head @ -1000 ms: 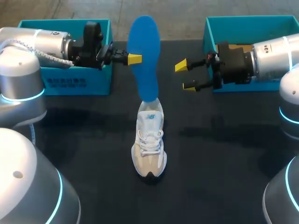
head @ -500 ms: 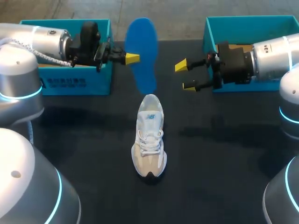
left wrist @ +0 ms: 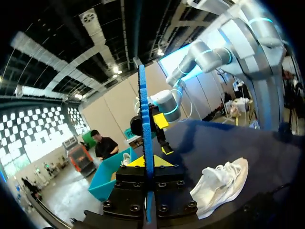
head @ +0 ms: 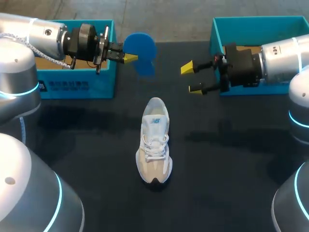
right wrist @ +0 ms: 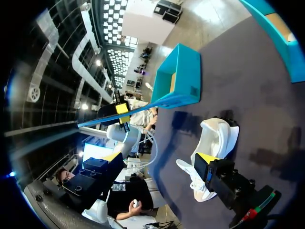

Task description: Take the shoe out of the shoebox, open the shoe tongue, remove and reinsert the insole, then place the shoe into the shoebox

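insole (head: 140, 48) pinched in left gripper (head: 129, 58), lifted clear of shoe (head: 154, 140)
the blue insole is clamped between the left gripper's yellow-tipped fingers above the far part of the dark table (head: 231, 159), just beside the left shoebox (head: 99, 86). the white and beige shoe is stood on its sole mid-table, toe toward the robot, well apart from both boxes. the right gripper (head: 191, 78) is held spread, nothing between its fingers, in front of the right shoebox (head: 251, 21). dark printed lettering (head: 63, 85) is seen on the left shoebox's front wall and a small blue logo (head: 155, 121) on the shoe's tongue; both are too small to be made out.
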Motion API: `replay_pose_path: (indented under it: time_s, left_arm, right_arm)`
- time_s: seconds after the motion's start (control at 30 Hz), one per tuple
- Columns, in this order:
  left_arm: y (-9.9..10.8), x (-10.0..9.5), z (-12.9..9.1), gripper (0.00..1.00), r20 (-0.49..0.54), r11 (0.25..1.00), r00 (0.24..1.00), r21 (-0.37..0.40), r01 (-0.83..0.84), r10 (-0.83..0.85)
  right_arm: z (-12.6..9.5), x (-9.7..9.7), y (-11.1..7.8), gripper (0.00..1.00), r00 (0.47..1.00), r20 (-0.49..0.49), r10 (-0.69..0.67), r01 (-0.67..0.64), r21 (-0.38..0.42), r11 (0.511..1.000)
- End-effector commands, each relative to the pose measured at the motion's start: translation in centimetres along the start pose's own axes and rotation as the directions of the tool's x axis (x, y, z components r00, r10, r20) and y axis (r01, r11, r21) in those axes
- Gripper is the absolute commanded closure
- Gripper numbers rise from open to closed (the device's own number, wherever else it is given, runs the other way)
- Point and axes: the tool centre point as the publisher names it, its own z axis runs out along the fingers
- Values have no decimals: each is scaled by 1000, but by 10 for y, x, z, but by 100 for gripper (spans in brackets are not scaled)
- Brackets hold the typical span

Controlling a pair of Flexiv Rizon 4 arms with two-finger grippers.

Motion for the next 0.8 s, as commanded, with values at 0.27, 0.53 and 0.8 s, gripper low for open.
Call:
replay_pose_path:
  time_s: [0.27,0.53,0.8]
  left_arm:
    - [-6,3,3,100,28,838,838,-36,-544,545]
    - [-6,3,3,100,28,838,838,-36,-544,545]
    - [0,-5,6,100,95,619,612,-88,-781,785]
  right_arm:
    - [2,0,0,0,1000,0,0,0,-2,1000]
    - [2,0,0,0,1000,0,0,0,-2,1000]
    - [2,0,0,0,1000,0,0,0,-2,1000]
